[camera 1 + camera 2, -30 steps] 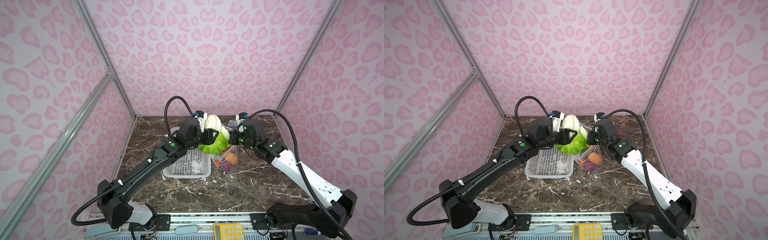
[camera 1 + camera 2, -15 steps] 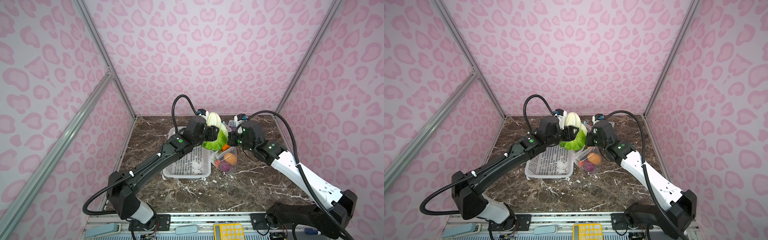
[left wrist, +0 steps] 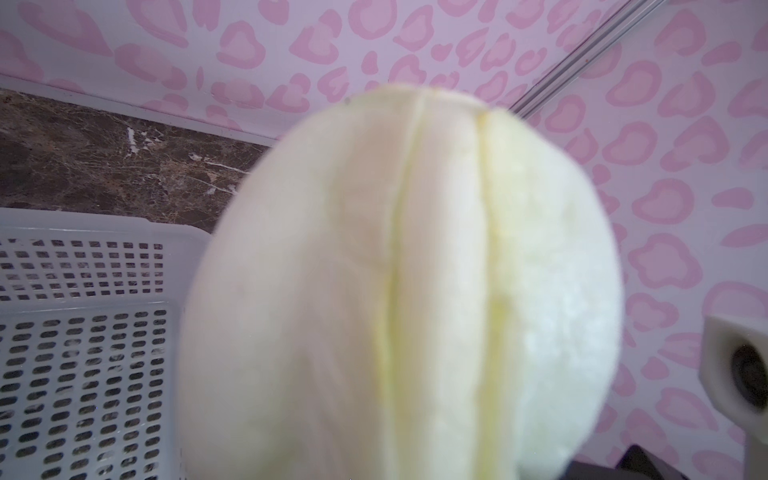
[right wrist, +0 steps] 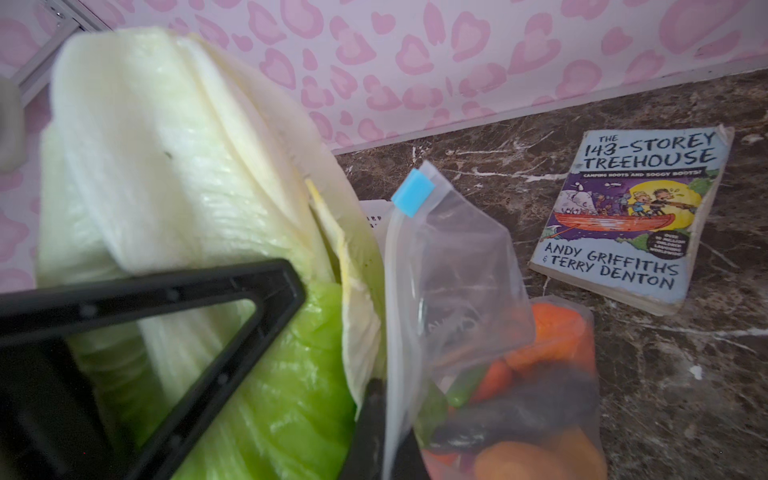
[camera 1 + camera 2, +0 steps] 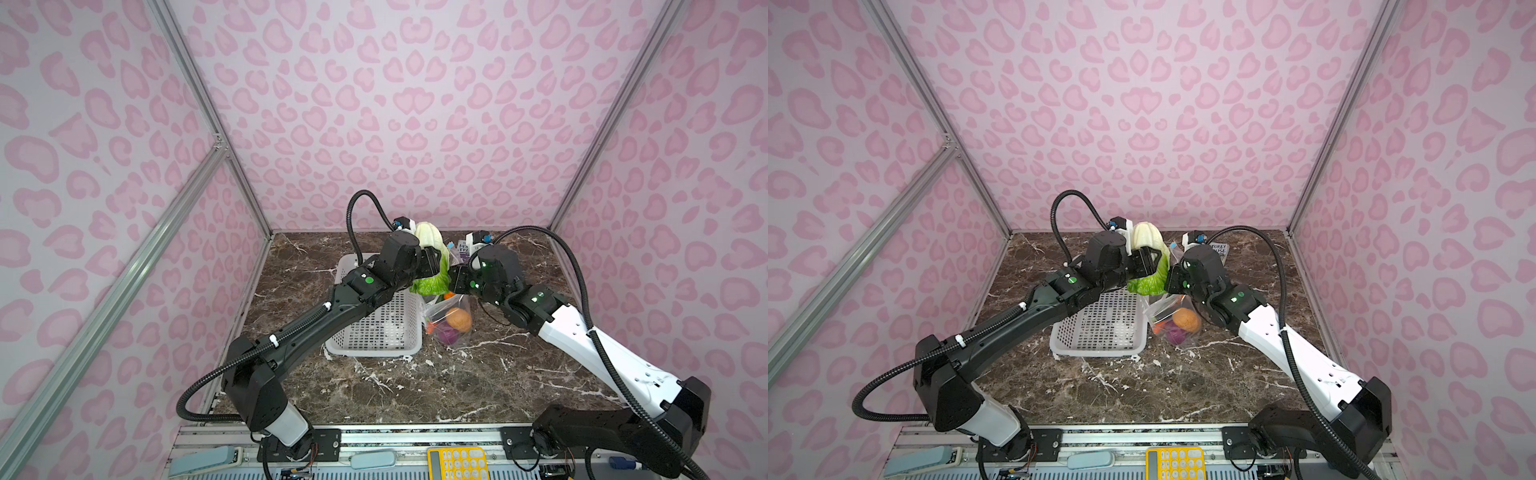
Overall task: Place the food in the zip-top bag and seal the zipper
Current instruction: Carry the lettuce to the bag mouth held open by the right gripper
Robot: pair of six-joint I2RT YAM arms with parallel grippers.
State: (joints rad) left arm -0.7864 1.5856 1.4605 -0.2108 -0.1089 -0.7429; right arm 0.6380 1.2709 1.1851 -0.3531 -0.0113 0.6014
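Farthest left on the marble tabletop (image 5: 415,386) stands a white perforated basket (image 5: 382,328), partly under the left arm. Over its far right corner the left pincer (image 5: 434,262) is clamped across the middle of the cabbage (image 5: 428,241), one black finger (image 4: 232,316) lying against its leaves. The cabbage stands upright off the tabletop in both top views, pale stem end up and green leafy end down at the mouth of the zip-top bag (image 5: 436,311). The left wrist view is almost filled by the pale stem end (image 3: 399,291). The bag sits just right of the basket; through its clear wall show a round orange vegetable (image 5: 458,319) and the purple onion (image 5: 446,334). Its zipper is unsealed, the blue slider tab (image 4: 413,193) at the raised end of the mouth edge. The right pincer (image 5: 452,286) is pinched together on that edge, holding the bag up beside the cabbage. Beyond it, near the back wall, a paperback book (image 4: 631,216) lies flat
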